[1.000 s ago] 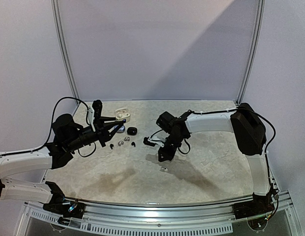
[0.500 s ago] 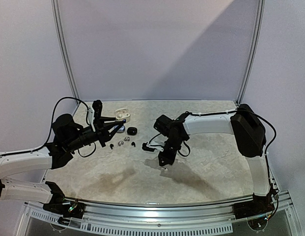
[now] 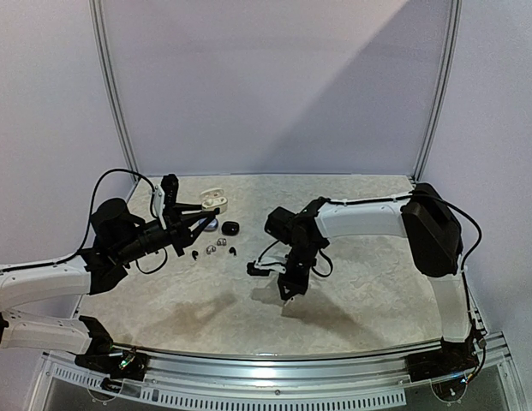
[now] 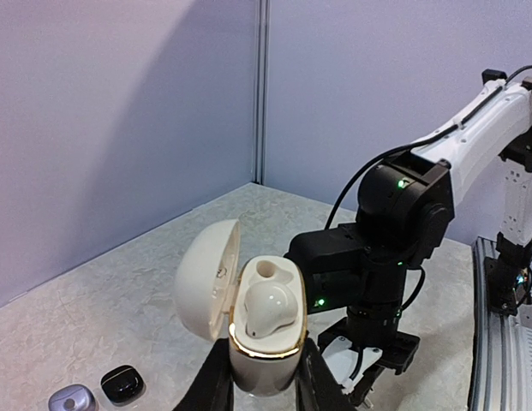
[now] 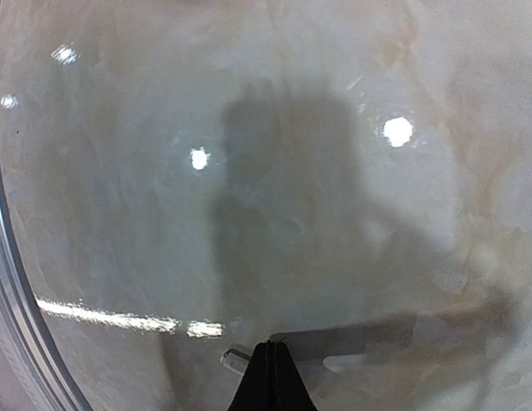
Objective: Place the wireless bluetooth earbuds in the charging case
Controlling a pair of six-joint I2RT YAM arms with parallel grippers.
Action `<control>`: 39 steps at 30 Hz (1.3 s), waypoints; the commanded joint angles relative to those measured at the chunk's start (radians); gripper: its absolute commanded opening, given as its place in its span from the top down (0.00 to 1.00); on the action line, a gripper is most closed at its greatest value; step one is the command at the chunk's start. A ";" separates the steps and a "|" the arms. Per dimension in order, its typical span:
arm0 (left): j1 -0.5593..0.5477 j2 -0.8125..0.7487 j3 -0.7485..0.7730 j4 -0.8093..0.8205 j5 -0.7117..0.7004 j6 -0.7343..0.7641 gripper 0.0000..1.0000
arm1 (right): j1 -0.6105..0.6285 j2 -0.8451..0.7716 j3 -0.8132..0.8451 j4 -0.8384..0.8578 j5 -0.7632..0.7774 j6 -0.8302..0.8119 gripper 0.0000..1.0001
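One white earbud (image 4: 270, 310) already sits in the case (image 4: 261, 353), just below an empty socket (image 4: 266, 270), and the lid (image 4: 206, 278) hangs open to the left, at low centre of the left wrist view. The left end effector (image 4: 264, 381) is clamped on the case's base. It holds the case upright above the counter (image 3: 368, 282) with its mouth turned toward the right arm (image 4: 403, 205), probably so the free socket can be reached. The right end effector (image 3: 285, 287) hangs at centre of the top view with its fingers closed tip to tip. In its own view a pale piece (image 5: 235, 357) sticks out beside the tips; I take it for an earbud lying there, though it is too small to be sure. Loose earbuds (image 3: 214, 249) lie at left centre, near a black case (image 3: 230, 228) and a silver-blue case (image 3: 216, 201). Against a second ago, the right end effector has shifted down in the top view, over the spot where a lone earbud lay. That earbud still shows on the counter. The left arm and its case have not moved.
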 commanded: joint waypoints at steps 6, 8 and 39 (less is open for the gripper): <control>0.010 -0.001 0.002 -0.010 0.014 0.011 1.00 | 0.040 0.041 0.029 -0.071 -0.012 -0.070 0.96; 0.010 -0.001 0.002 -0.010 0.016 0.012 1.00 | 0.041 0.051 0.045 -0.064 0.000 -0.061 0.96; 0.009 -0.063 -0.057 0.019 0.030 -0.001 1.00 | -0.097 -0.266 -0.227 0.116 -0.024 0.685 0.63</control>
